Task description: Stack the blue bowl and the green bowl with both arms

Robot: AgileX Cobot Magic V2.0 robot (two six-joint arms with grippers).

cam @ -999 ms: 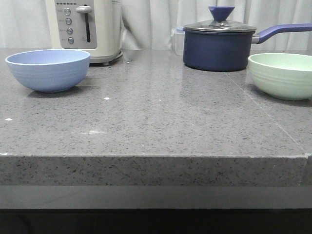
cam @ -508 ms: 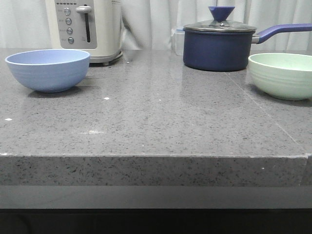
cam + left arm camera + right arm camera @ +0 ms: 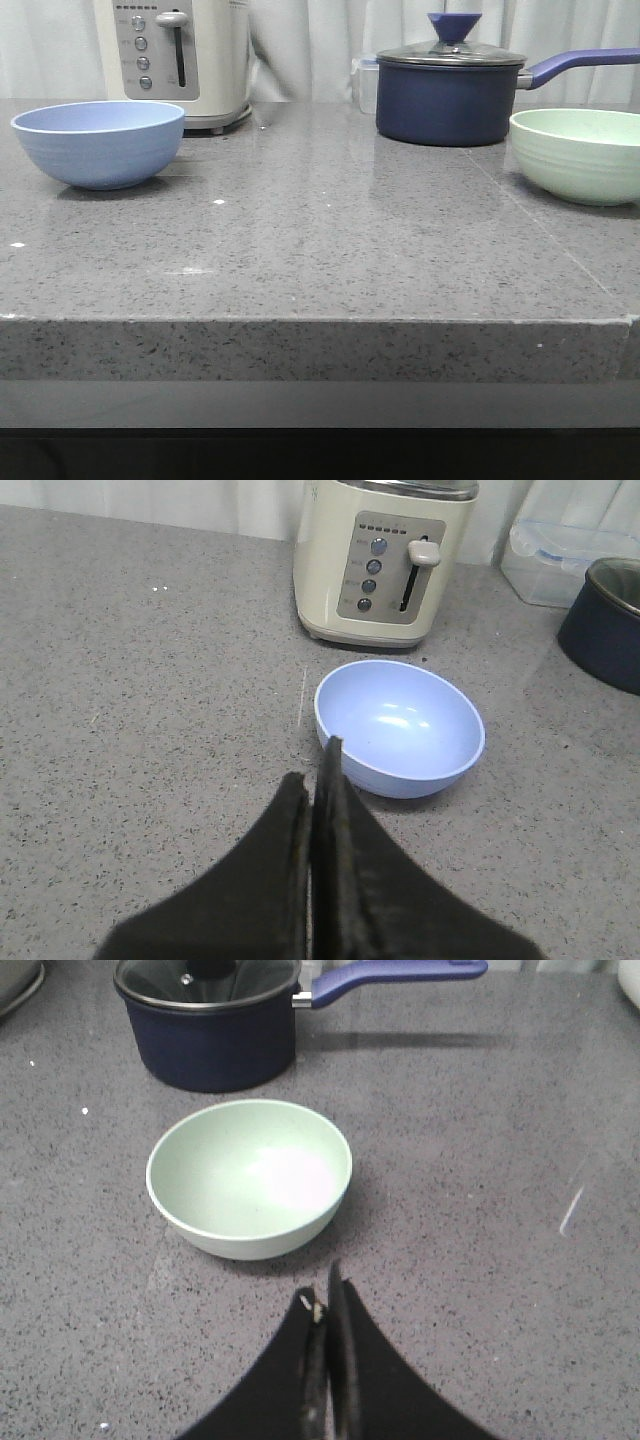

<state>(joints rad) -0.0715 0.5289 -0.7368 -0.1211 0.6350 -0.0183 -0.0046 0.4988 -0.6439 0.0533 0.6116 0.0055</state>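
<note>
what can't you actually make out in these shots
- Front view: neither arm shows; the green bowl is cut by the right edge, and the toaster top by the upper edge.
- Left wrist view: the left hand covers the counter near the blue bowl; the toaster's button markings are too small.
- Right wrist view: the saucepan contents are hidden under its lid.

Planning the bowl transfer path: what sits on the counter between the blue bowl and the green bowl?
Nothing: in the front view, bare grey counter separates the blue bowl from the green bowl. The saucepan stands farther back.
</note>
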